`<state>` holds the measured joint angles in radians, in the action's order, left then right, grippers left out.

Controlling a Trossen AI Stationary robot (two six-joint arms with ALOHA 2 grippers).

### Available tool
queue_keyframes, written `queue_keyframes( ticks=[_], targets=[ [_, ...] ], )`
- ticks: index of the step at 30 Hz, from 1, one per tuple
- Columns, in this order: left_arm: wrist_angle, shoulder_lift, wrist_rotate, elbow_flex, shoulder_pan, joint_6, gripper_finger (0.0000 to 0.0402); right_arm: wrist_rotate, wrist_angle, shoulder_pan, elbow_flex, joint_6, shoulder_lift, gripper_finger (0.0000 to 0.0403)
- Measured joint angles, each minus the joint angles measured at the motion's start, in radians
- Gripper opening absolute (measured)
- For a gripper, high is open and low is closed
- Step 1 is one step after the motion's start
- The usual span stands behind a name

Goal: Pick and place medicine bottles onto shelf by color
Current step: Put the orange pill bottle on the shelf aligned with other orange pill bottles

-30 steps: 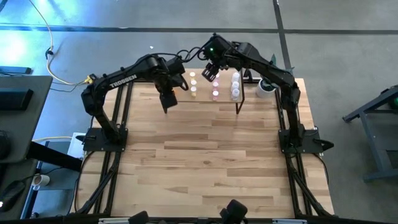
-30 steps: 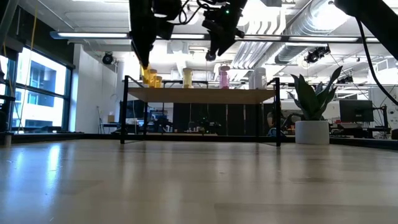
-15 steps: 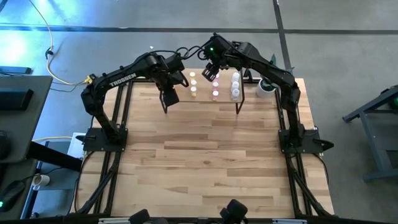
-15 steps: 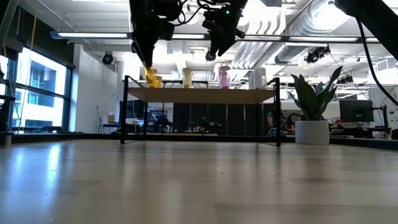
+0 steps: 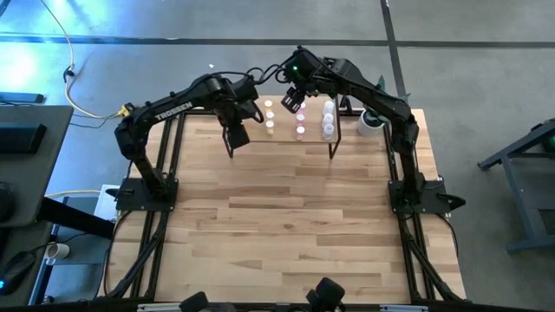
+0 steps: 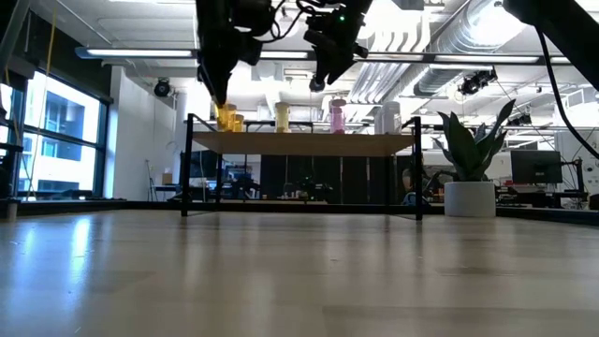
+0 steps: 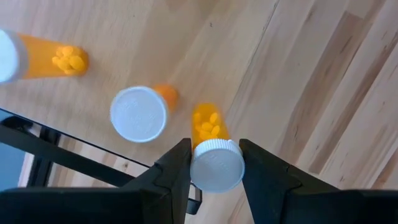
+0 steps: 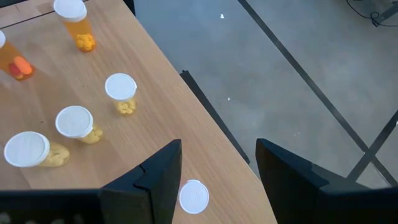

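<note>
While orange bottle sits clamped by cap in left tool above shelf left end, beside orange group, step is placement. Next: lower upright, release. Right tool hovers over shelf, fingers apart, empty.

The robot has 2 black arms, each on a black base plate bolted to a black tube frame. The left arm carries white lettering along its link. Black cables loop between the wrists, and a green light glows on the right arm.
</note>
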<state>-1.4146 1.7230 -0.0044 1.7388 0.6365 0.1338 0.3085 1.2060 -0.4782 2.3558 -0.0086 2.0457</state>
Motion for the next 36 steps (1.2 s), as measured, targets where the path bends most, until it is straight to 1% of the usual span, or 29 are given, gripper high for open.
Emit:
queue_keyframes(
  ticks=[6,15,20,36],
  targets=[
    [-0.003,0.018,0.014,0.001,-0.001,0.000,0.0115,0.001,-0.001,0.000,0.000,0.000,0.000,0.0197],
    [-0.002,0.020,0.008,0.001,-0.001,0.000,0.0115,-0.003,-0.002,0.000,0.000,0.008,0.000,0.0197],
    [0.001,0.021,-0.043,0.001,-0.002,0.000,0.0115,-0.004,-0.002,0.000,0.000,0.008,0.000,0.0197],
    [0.001,0.021,-0.034,0.001,-0.002,0.008,0.0116,-0.005,-0.002,0.000,0.000,0.008,0.000,0.0197]
  ],
)
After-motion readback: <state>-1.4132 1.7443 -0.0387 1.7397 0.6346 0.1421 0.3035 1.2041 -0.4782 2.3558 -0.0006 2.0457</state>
